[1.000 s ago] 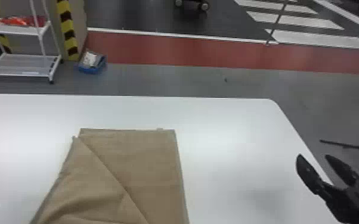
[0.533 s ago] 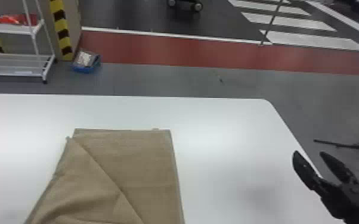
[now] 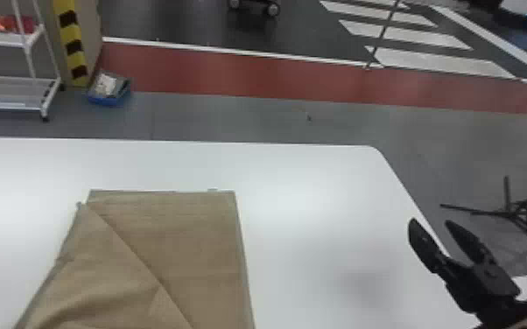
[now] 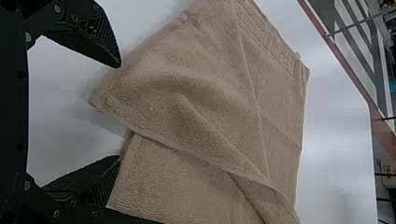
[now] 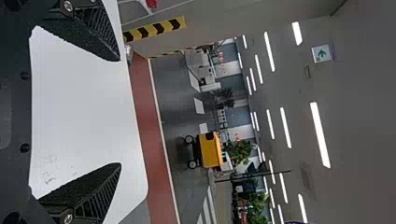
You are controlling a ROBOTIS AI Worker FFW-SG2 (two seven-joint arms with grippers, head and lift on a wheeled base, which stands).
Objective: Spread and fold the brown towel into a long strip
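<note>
Lying on smooth white table (image 3: 310, 175): brown terry towel (image 3: 179, 262), flap slanting across it, rippled.
Left black two-fingered gripper (image 4: 118, 112): fingers spread wide, empty, near loose corner (image 4: 105, 99); gap to cloth hard to judge.
Right black gripper (image 3: 431, 222): fingers well parted, empty, near table's right edge.
Flap: shallow pinch could catch one layer, skewing the strip.

Brown towel (image 3: 179, 245) — creased, one flap folded over, on white table (image 3: 310, 197)

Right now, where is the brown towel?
In the head view, the brown towel lies on the white table, left of the right gripper, with the table's far edge beyond it.
</note>
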